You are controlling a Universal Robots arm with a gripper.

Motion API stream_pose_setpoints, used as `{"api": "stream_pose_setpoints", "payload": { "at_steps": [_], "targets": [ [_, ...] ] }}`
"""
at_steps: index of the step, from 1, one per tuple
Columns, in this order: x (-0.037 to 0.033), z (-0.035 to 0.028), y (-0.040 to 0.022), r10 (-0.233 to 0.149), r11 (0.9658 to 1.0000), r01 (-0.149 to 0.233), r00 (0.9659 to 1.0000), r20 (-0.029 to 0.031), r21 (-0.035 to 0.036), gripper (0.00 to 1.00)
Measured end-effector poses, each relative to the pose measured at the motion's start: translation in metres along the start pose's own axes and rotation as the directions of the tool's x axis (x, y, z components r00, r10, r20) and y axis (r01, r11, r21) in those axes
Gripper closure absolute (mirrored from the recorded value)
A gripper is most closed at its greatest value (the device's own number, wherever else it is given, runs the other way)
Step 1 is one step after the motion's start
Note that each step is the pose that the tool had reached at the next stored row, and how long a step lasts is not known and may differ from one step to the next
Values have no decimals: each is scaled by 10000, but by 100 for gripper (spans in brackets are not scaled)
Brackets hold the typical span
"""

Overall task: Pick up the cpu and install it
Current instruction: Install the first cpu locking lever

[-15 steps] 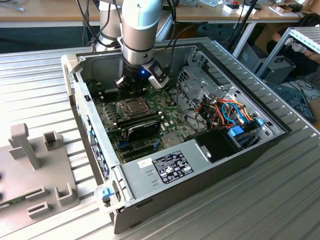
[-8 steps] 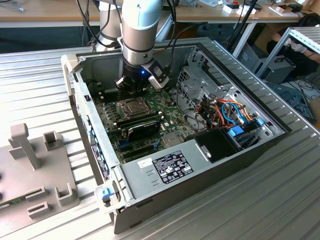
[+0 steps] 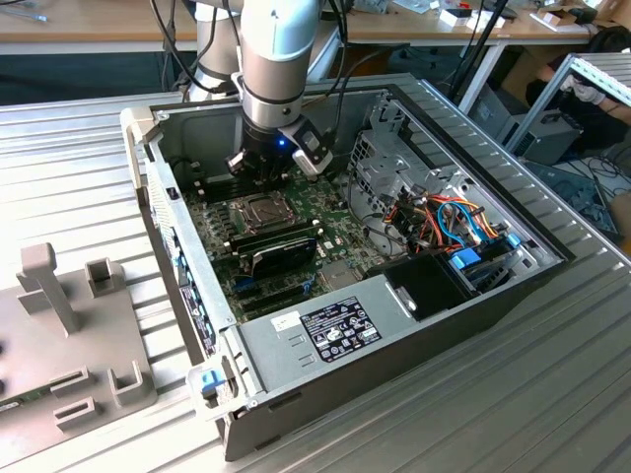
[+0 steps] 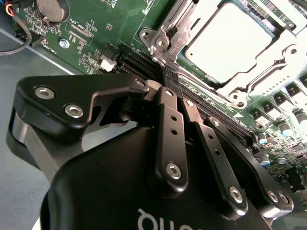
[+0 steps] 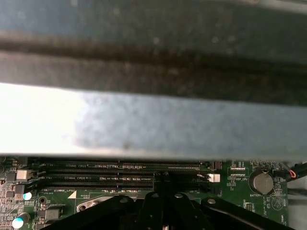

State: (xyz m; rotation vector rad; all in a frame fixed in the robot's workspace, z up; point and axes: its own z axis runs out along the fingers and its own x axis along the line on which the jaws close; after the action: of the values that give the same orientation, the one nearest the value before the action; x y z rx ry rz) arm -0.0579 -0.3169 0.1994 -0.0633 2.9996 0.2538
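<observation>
CPU (image 4: 228,40) is the flat silver-grey square lying in its socket on the green motherboard (image 4: 91,24), framed by the hinged metal socket frame (image 4: 165,36); in the second wrist view it sits just beyond the tips of the jaws, apart from them.

Taking the exterior view from its left to its right: a grey plastic fixture (image 3: 69,325) stands on the ribbed metal bench (image 3: 89,138), well away from the jaws. Next comes the open computer case (image 3: 296,340), with the arm (image 3: 279,59) reaching down into it. The gripper (image 3: 258,168) hangs low over the motherboard, just behind the socket, with the CPU (image 3: 255,209) directly in front of it. Beyond the jaws, toward the exterior view's right, are a metal drive cage (image 3: 389,163) and a bundle of orange and blue cables (image 3: 458,222).

In the second wrist view the gripper (image 4: 169,79) has its fingers (image 4: 167,120) drawn tightly together with nothing between them. In the first wrist view the gripper (image 5: 163,184) points at the long black memory slots (image 5: 115,175), with a round coin battery (image 5: 263,182) off to one side.
</observation>
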Motion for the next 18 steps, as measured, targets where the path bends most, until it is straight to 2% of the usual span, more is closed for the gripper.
{"api": "stream_pose_setpoints", "payload": {
  "at_steps": [7, 11, 18],
  "targets": [
    [0, 1, 0, 7, 10000, -7, 10000, 4, -61, 89],
    [-1, -5, 1, 7, 10000, -7, 10000, 5, -64, 89],
    [-13, -95, 16, 7, 10000, -7, 10000, 2, -63, 89]
  ]
}}
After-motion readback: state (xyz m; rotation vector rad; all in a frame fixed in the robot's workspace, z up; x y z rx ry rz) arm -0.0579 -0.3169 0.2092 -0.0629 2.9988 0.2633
